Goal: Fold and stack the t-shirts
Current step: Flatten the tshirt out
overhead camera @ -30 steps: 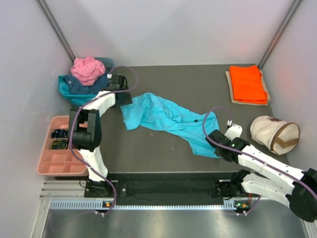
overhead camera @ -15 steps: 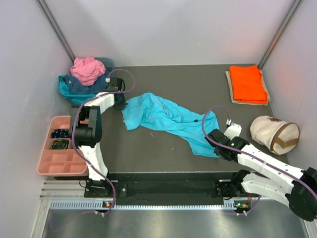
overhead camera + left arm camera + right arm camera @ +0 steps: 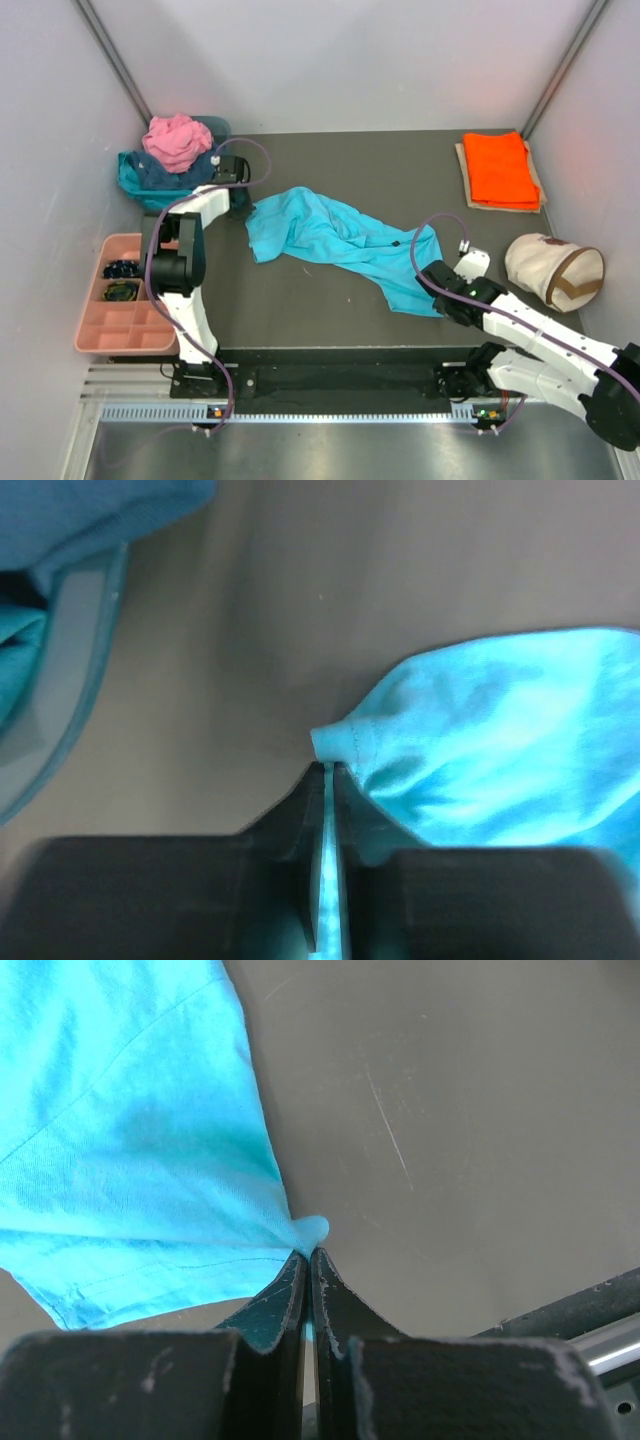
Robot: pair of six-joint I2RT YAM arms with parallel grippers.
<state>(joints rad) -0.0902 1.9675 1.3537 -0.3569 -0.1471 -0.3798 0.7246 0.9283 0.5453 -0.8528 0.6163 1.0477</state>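
We take this for a robotics lab cell rather than a home. Bare pale walls [image 3: 350,60] box in a dark grey surface [image 3: 380,170] on three sides, with metal struts [image 3: 113,58] running up the corners. The left arm [image 3: 200,208] and the right arm [image 3: 530,325], white with looping purple cables [image 3: 440,222], are bolted beside a slotted aluminium rail [image 3: 300,412]. A pink compartment tray [image 3: 105,335] sits at one side. Among the homely things we see is a turquoise t-shirt [image 3: 340,240].
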